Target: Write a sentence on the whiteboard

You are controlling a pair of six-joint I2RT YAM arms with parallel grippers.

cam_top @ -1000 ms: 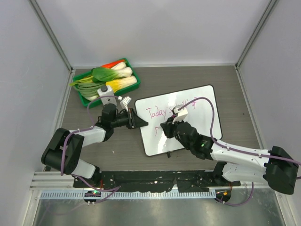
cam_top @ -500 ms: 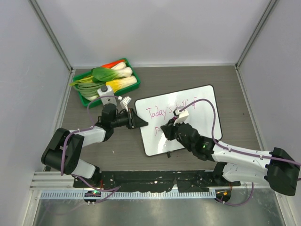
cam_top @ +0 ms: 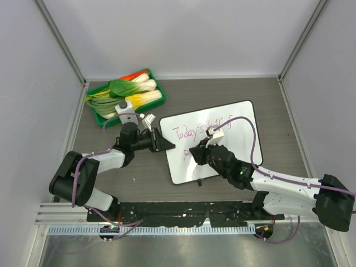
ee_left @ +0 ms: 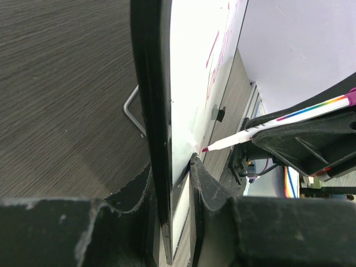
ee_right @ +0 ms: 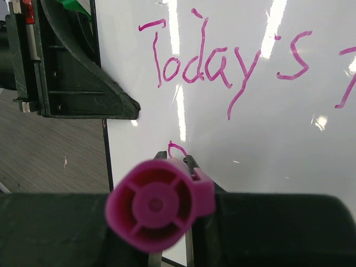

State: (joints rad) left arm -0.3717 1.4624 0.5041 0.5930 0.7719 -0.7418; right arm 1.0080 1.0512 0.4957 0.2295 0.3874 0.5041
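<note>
The whiteboard [cam_top: 181, 167] lies on the table, tilted, and my left gripper [cam_top: 162, 144] is shut on its left rim. In the left wrist view the rim [ee_left: 153, 111] stands edge-on between that gripper's [ee_left: 169, 183] jaws. The sentence [cam_top: 189, 133] reads "Today's" [ee_right: 222, 61] plus more pink script to the right. A small pink loop [ee_right: 177, 149] starts a second line. My right gripper [cam_top: 196, 152] is shut on a white pen [ee_left: 289, 117] with a magenta end cap [ee_right: 158, 203]. The pen tip [ee_left: 204, 149] touches the board just below "Today's".
A green tray [cam_top: 157, 83] of toy vegetables stands at the back left, just beyond my left arm. Grey enclosure walls close in the table on three sides. A purple cable [cam_top: 250, 133] arcs over the board's right half.
My right gripper dipped a little toward the near edge and came back, and the pink mark under "Today's" changed shape. The left gripper and the board stayed still.
</note>
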